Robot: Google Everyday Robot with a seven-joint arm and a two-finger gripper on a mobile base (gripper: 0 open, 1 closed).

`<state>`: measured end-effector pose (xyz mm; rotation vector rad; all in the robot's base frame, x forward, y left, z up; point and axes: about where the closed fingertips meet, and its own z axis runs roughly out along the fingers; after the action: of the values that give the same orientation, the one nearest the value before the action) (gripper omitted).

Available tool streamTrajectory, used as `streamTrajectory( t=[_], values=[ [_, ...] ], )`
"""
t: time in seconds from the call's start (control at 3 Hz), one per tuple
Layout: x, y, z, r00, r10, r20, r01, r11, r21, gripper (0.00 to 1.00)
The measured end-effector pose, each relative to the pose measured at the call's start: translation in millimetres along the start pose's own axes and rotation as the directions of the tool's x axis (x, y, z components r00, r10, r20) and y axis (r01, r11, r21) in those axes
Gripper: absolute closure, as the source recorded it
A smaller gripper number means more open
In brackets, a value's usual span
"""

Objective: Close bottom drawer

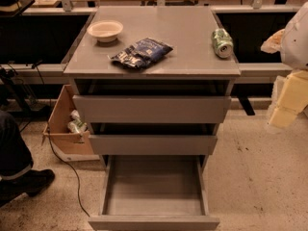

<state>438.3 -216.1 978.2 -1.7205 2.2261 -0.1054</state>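
The bottom drawer (pixel 154 221) of the grey cabinet is pulled far out toward me. Its slim flat front sits at the lower edge of the view and its shallow grey tray (pixel 154 186) is empty. The middle drawer (pixel 153 144) and the taller top drawer (pixel 152 109) above it each stand slightly out from the cabinet. My gripper (pixel 285 102), pale yellow under a white arm part, is at the right edge of the view, level with the top drawer and well to the right of the cabinet, touching nothing.
On the cabinet top (pixel 187 64) lie a white bowl (pixel 105 31), a dark blue snack bag (pixel 142 53) and a green can (pixel 222 42) on its side. A cardboard box (pixel 65 129) with cans stands at the left. A person's leg and shoe (pixel 19 177) are at far left.
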Motion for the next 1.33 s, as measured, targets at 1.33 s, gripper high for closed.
streamTrajectory(
  t=[1.33],
  values=[
    [28, 33, 204, 0.990, -0.022, 0.141, 0.037, 0.9943, -0.101, 0.00]
  ],
)
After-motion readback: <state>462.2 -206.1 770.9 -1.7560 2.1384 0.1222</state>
